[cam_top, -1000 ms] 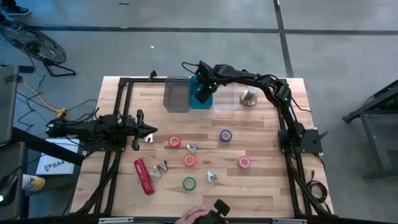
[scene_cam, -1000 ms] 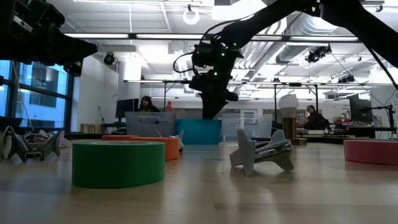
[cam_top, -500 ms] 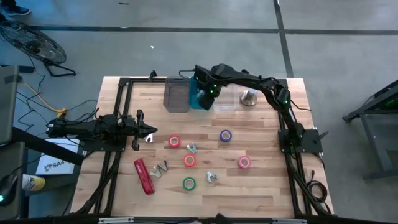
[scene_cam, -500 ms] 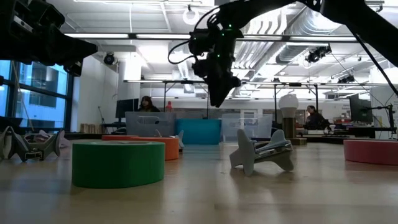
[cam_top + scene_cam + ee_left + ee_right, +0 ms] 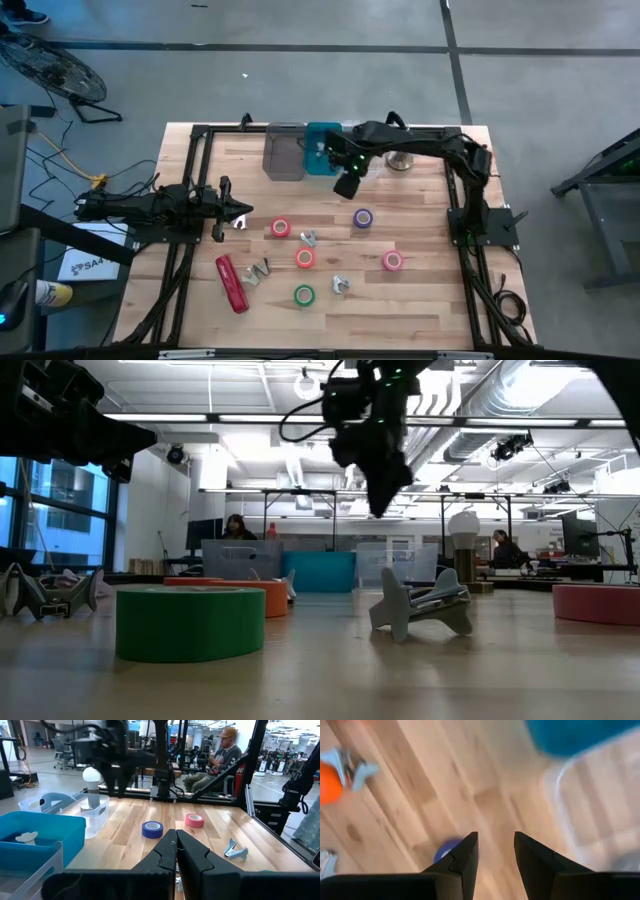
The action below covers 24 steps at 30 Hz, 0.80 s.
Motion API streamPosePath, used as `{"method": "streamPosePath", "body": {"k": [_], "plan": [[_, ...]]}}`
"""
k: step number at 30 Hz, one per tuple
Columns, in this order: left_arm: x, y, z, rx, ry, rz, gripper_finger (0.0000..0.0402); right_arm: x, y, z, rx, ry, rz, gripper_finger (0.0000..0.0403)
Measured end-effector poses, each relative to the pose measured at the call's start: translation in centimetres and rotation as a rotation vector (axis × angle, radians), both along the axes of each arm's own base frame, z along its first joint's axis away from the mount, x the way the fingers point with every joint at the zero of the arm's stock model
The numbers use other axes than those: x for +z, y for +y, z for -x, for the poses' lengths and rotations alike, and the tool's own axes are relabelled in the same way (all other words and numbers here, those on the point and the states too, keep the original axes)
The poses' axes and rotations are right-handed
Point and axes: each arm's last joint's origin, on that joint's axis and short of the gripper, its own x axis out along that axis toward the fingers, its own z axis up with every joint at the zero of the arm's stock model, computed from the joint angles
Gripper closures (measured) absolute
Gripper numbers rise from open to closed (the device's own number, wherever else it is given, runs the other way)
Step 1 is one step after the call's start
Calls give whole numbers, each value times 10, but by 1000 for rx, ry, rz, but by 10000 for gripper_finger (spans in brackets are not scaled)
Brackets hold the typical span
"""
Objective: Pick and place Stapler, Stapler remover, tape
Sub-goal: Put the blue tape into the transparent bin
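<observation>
The red stapler (image 5: 232, 284) lies flat near the table's left near corner. Tape rolls lie flat on the wood: red (image 5: 281, 228), orange (image 5: 305, 258), green (image 5: 303, 295), purple (image 5: 362, 218) and pink (image 5: 392, 261). Silvery staple removers (image 5: 309, 238) (image 5: 260, 270) (image 5: 340, 285) lie among them. My right gripper (image 5: 347, 185) hangs open and empty above the table, between the teal bin (image 5: 322, 140) and the purple roll (image 5: 446, 852). My left gripper (image 5: 240, 208) waits shut at the left side, left of the red roll.
A grey bin (image 5: 284, 153), the teal bin and a clear bin (image 5: 365, 160) stand in a row at the far edge, with a silvery stand (image 5: 400, 157) beside them. A pale piece (image 5: 25, 837) lies in the teal bin. People sit in the room beyond.
My right gripper has left the spot over the teal bin. It has risen and swung toward the near edge and slightly to the right, and now stands over bare wood near the purple roll. The things on the table have stayed where they were.
</observation>
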Motion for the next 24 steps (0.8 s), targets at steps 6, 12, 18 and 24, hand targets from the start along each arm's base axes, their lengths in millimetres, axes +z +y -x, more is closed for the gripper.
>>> {"method": "streamPosePath", "body": {"k": [6,12,18,24], "plan": [[0,0,0,0,0,0,396,-6,23,36,-77,25,-13,284],[0,0,0,0,0,0,396,-20,41,66,-124,13,-9,284],[0,0,0,0,0,0,396,-31,54,83,-154,-29,10,284],[0,0,0,0,0,0,396,-41,64,87,-150,-76,11,262]]}}
